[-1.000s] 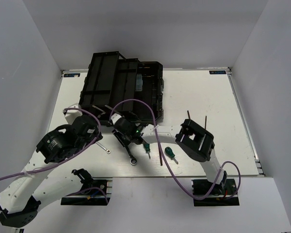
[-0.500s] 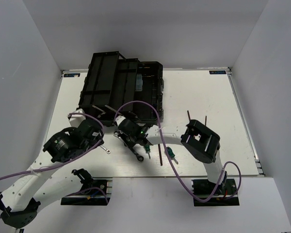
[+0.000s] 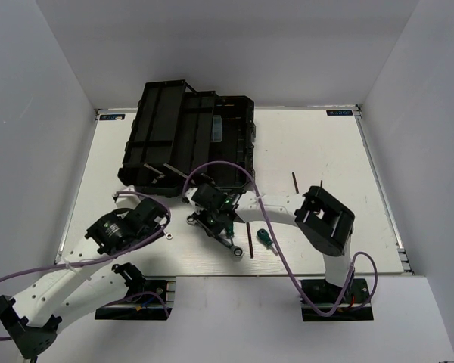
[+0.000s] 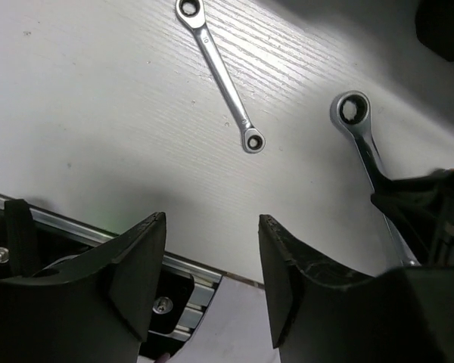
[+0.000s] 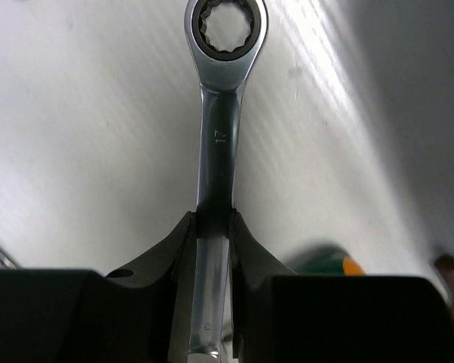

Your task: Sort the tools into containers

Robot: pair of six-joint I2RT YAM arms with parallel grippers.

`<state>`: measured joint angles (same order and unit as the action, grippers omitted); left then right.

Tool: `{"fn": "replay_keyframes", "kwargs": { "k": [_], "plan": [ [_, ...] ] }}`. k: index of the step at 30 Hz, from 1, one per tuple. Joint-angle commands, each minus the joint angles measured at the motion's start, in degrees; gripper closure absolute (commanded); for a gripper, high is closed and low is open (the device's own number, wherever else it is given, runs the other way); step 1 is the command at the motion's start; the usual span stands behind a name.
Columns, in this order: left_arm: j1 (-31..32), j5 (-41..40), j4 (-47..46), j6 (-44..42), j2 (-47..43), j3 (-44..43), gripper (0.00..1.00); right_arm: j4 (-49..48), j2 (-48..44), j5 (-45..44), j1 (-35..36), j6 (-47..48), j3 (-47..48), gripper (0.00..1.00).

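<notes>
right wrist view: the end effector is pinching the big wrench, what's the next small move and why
Probably raise the wrench clear of the table: the right end effector is shut on its shaft, and the toolbox it belongs in sits further back.

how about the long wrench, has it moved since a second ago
Yes. The long wrench, clamped in the right gripper, has shifted right in the top view: its ring end now lies close beside the hex key, which stayed put.
</notes>
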<state>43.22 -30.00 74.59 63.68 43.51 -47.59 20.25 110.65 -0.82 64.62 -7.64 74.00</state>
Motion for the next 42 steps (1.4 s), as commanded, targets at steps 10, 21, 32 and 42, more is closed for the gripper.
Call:
{"fn": "replay_keyframes", "kwargs": {
  "k": [10,21,32,42],
  "plan": [
    [-0.2,-3.5,-10.9,6.0,3.7,4.9,0.33,6.0,-9.3,7.7,-2.2,0.8,2.8,1.00],
    [-2.6,-5.2,-17.2,6.0,8.4,6.0,0.31,11.8,-18.4,10.7,-4.0,1.6,5.4,1.00],
    [-8.7,-2.5,-22.5,3.6,9.7,10.0,0.31,13.2,-22.8,6.4,-7.9,3.9,9.4,1.00],
    [-15.4,1.0,-31.2,-6.4,15.4,11.4,0.31,12.5,-9.4,2.6,-16.6,1.7,30.6,1.00]
  ]
}}
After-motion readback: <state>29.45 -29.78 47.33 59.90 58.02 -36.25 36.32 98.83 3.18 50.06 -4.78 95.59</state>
